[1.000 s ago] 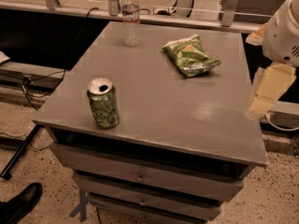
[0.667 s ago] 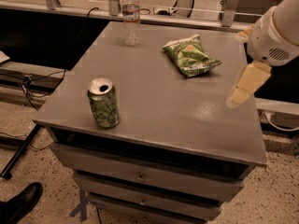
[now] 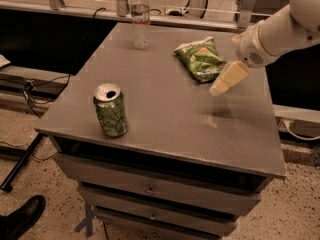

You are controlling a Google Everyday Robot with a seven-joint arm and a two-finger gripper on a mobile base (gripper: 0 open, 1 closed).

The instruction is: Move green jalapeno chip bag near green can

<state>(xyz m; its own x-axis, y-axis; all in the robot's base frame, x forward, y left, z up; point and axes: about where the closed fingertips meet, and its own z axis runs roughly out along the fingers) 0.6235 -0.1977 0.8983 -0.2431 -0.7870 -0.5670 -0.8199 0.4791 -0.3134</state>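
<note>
Gripper (image 3: pixel 222 83): we see it hanging over the right part of the table (image 3: pixel 165 96), tilted down and to the left, its shadow on the top below it.
Gripper state: it is wide open; it holds nothing that we can see.
Arm (image 3: pixel 280 29): it comes in from the upper right.
Bag (image 3: pixel 199 58): it lies flat at the far right of the table, just beside the gripper; we cannot tell whether they touch.
Can (image 3: pixel 111 110): it stands upright near the front left edge, well apart from the bag.
Bottle (image 3: pixel 140 19): it stands upright at the far edge, left of the bag.
Drawers (image 3: pixel 150 190): we see them under the top.
Shoe (image 3: pixel 22 219): it is on the floor at the lower left.
</note>
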